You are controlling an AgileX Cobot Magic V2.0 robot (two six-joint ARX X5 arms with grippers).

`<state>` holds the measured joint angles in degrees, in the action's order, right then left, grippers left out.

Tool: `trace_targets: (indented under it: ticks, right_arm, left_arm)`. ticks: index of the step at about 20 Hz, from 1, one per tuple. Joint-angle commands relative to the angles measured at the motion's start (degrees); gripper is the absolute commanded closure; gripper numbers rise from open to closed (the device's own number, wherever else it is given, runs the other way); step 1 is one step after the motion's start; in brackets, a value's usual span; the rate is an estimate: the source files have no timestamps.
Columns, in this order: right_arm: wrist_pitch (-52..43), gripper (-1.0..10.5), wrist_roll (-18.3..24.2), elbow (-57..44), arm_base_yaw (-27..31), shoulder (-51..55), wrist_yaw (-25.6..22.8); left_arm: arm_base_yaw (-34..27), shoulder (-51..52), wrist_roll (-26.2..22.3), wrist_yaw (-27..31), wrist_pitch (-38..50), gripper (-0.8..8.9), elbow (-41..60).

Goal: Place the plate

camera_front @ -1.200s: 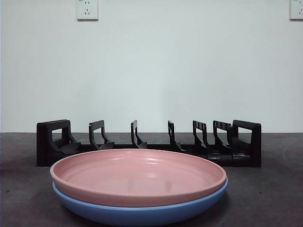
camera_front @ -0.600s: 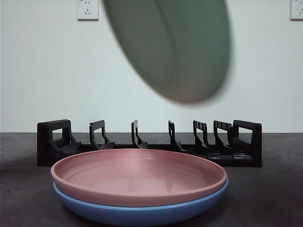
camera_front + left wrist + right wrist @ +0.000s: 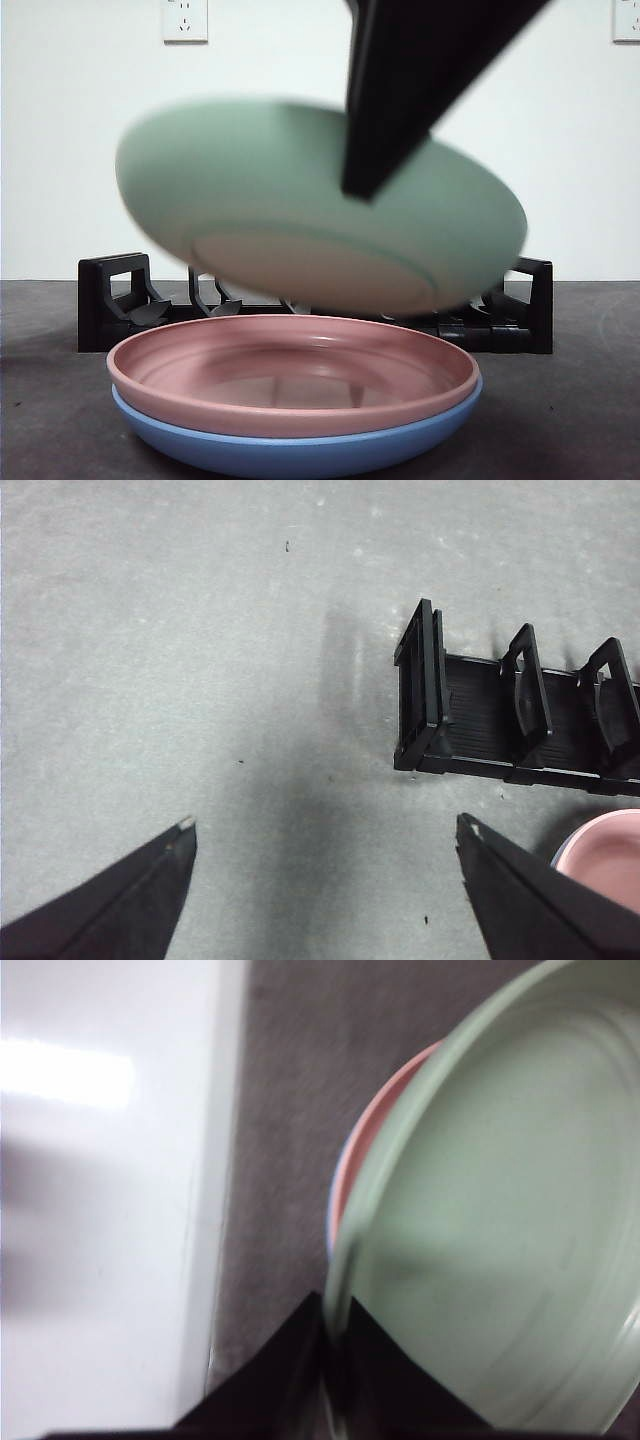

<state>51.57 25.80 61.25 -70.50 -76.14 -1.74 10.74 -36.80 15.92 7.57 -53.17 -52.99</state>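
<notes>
A: Stack at the front?
B: Pink plate [image 3: 292, 375] nested in a blue plate [image 3: 300, 450], both upright on the table [image 3: 560, 420]. Nothing lying in the pink one, only a sheen and a dark reflection.

A: And the green plate [image 3: 310, 215]?
B: Up in the air, just above the pink plate and apart from it. Tilted, underside and foot ring facing the front camera, blurred. Partly covering the black dish rack [image 3: 115, 300] behind.

A: Held by which claw?
B: Right gripper [image 3: 335, 1360], jaws clamped on the green plate's rim, one either side of the edge. Coming down from the top of the front view as a big dark shape. In the right wrist view, green plate [image 3: 500, 1230] bowl-side toward the camera, with slivers of pink and blue rim peeking out beyond it.

A: The other claw?
B: Left gripper [image 3: 325, 825] spread wide, holding nothing, hanging over bare table [image 3: 200, 660] near the end of the rack [image 3: 500, 720]. Corner of the pink plate [image 3: 605, 845] just in sight there.

A: Rack contents?
B: Slots unfilled where visible; middle dividers hidden by the green plate.

A: Surface and room?
B: Dark grey, speckled tabletop. Plain white wall [image 3: 80, 150] behind, one socket [image 3: 184, 20] high on one side, another [image 3: 626, 20] cut by the frame's edge.
</notes>
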Motion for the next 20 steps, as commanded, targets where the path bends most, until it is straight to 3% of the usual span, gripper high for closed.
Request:
trace_targets:
  ticks: [1,16,20]
  right_arm:
    - [0.5,9.4,2.3,1.2,-0.9,-2.7,-0.3]
    - [-2.7,9.3,4.9,1.2,-0.9,-13.0,-1.4]
    - [-2.9,8.3,3.6,1.2,-0.9,-13.0,-1.3]
  left_arm:
    - [0.0,-0.3,0.2,0.2,0.4,4.08,-0.7]
    - [0.0,-0.3,0.2,0.2,0.4,4.07,-0.7]
    - [0.0,-0.3,0.2,0.2,0.4,4.07,-0.7]
